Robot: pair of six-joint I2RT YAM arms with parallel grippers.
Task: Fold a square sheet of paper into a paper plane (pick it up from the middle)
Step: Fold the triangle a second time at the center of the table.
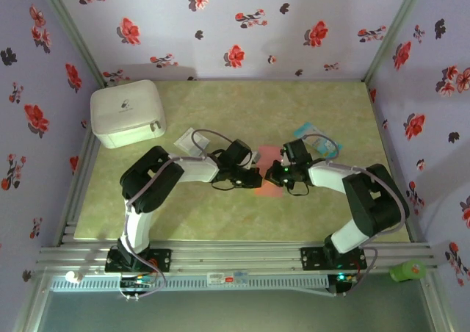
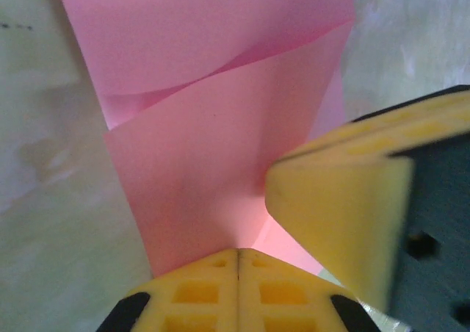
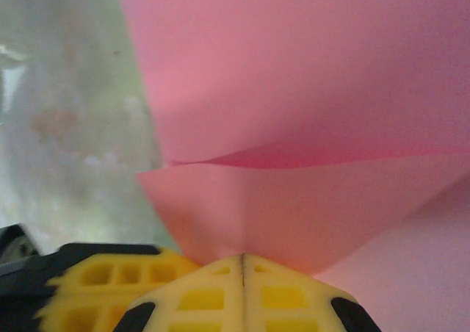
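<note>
The square sheet of paper [image 1: 269, 156] is salmon pink and lies mid-table between both arms. In the left wrist view the sheet of paper [image 2: 213, 126] is doubled over, with one layer's edge curving across it. My left gripper [image 2: 239, 253] is shut, its yellow fingertips pressed together on a pinched ridge of the sheet. My right gripper [image 3: 243, 258] is likewise shut on a raised fold of the sheet of paper [image 3: 294, 89]. From above, the left gripper [image 1: 257, 178] and right gripper [image 1: 272, 176] nearly touch tip to tip. The right finger [image 2: 345, 214] crowds the left wrist view.
A white box [image 1: 126, 113] stands at the back left. A pale translucent packet [image 1: 189, 141] lies by the left arm, and a teal-and-white packet [image 1: 312, 135] behind the right arm. Floral walls close three sides. A green object [image 1: 407, 271] sits off the table's near right corner.
</note>
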